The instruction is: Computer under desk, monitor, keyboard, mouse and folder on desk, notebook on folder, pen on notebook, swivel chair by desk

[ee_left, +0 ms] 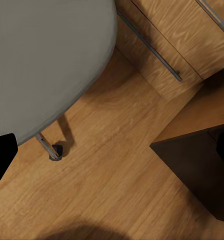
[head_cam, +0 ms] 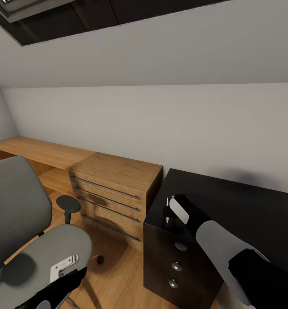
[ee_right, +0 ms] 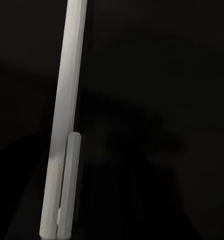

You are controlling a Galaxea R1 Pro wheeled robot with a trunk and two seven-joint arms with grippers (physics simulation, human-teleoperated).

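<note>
My right gripper (head_cam: 167, 211) hovers over the left end of the glossy black desk (head_cam: 234, 206), shut on the thin white pen (head_cam: 167, 201), whose ends stick out above and below the fingers. Close up in the right wrist view, the pen (ee_right: 67, 115) is a long white stick with a clip against the black top. The grey swivel chair (head_cam: 19, 206) stands at the left, its seat (ee_left: 42, 60) bare. My left gripper (head_cam: 73, 277) hangs low beside the seat's front edge, open and holding nothing.
Dark drawers with round silver knobs (head_cam: 177, 266) front the desk's left end. Low oak cabinets (head_cam: 114, 174) with long bar handles stand between chair and desk along the pale grey wall. Oak plank floor (ee_left: 117, 170) shows between the chair's base and the desk.
</note>
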